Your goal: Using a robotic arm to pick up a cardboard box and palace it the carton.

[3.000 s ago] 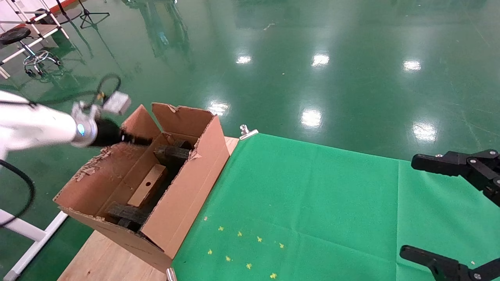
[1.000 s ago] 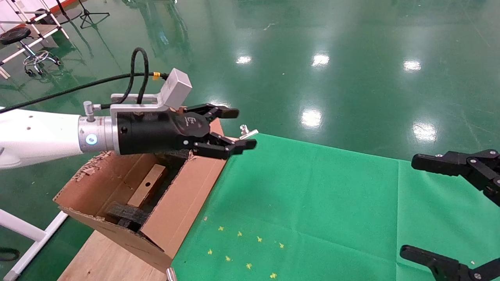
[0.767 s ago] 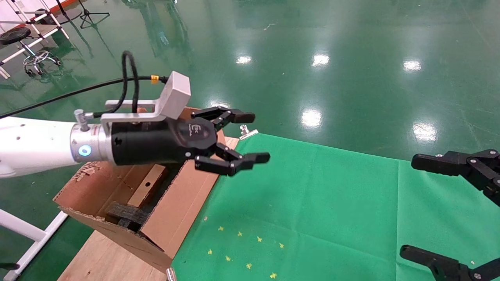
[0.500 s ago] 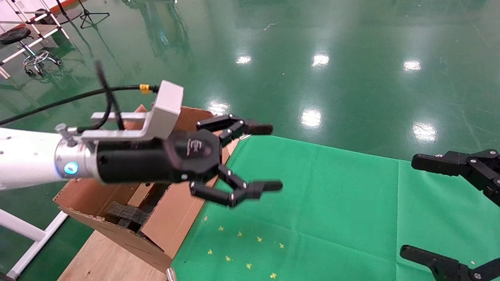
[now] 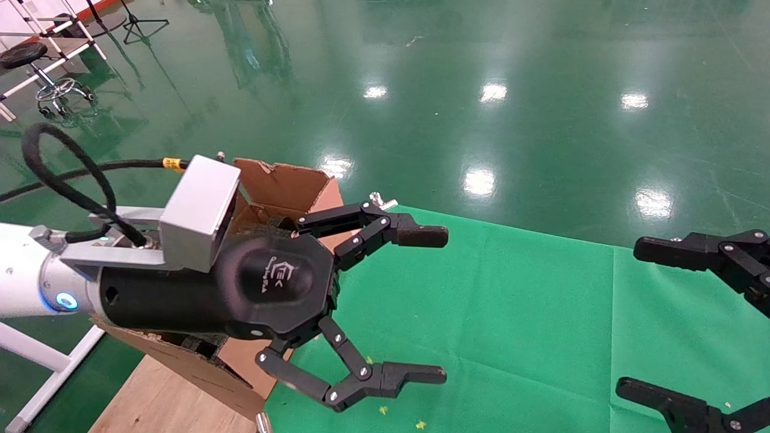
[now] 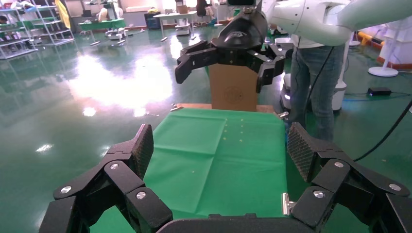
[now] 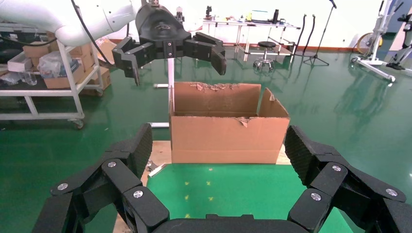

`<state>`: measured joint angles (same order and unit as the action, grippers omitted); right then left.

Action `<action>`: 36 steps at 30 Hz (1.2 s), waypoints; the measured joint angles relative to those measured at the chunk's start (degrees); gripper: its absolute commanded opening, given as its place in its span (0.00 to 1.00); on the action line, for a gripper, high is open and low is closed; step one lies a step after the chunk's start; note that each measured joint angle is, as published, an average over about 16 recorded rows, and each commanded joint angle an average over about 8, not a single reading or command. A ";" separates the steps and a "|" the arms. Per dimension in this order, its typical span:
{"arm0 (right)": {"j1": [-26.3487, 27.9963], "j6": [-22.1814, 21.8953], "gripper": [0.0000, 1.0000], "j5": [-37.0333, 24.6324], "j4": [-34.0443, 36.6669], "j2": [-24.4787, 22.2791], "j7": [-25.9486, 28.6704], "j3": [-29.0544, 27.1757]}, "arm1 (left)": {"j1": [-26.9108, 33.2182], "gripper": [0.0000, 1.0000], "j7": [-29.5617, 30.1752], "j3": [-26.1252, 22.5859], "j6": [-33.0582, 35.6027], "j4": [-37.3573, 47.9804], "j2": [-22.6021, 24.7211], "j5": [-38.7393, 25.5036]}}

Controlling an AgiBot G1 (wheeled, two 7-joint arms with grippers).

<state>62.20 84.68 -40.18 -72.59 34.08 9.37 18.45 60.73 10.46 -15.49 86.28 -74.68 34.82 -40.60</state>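
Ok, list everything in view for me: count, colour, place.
carton: one, brown, torn rims, on the table's left end
foam pieces: black, inside the carton, count unclear
cloth: one, green, covering the table to the right of the carton
table: one, bare wood showing under the carton
clips: two seen, silver, at the cloth's left edge, far and near
marks: several, yellow, on the cloth near the carton
stool: one, black, far left on the floor
left hand: one, black on a white arm, open, in the air beside the carton
right hand: one, black, open, over the cloth's right end
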 measured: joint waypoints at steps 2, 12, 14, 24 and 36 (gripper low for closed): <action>0.00 0.00 1.00 0.00 0.00 0.00 0.00 0.00 | -0.11 1.00 -0.05 0.07 0.08 -0.14 -0.03 0.17; 0.00 0.00 1.00 0.01 0.00 0.00 0.00 0.00 | 0.41 1.00 0.15 -0.26 -0.31 0.59 0.08 -0.62; 0.00 0.00 1.00 0.01 0.00 0.00 0.00 0.00 | 0.48 1.00 0.18 -0.31 -0.37 0.69 0.10 -0.74; 0.00 0.00 1.00 0.01 0.00 0.00 0.00 0.00 | 0.71 1.00 0.27 -0.46 -0.54 1.00 0.15 -1.09; 0.00 0.00 1.00 0.00 0.00 0.00 0.00 0.00 | 0.82 1.00 0.31 -0.52 -0.61 1.14 0.19 -1.27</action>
<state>62.20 84.68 -40.17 -72.59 34.08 9.37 18.46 61.55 10.77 -16.01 85.67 -73.54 35.01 -41.87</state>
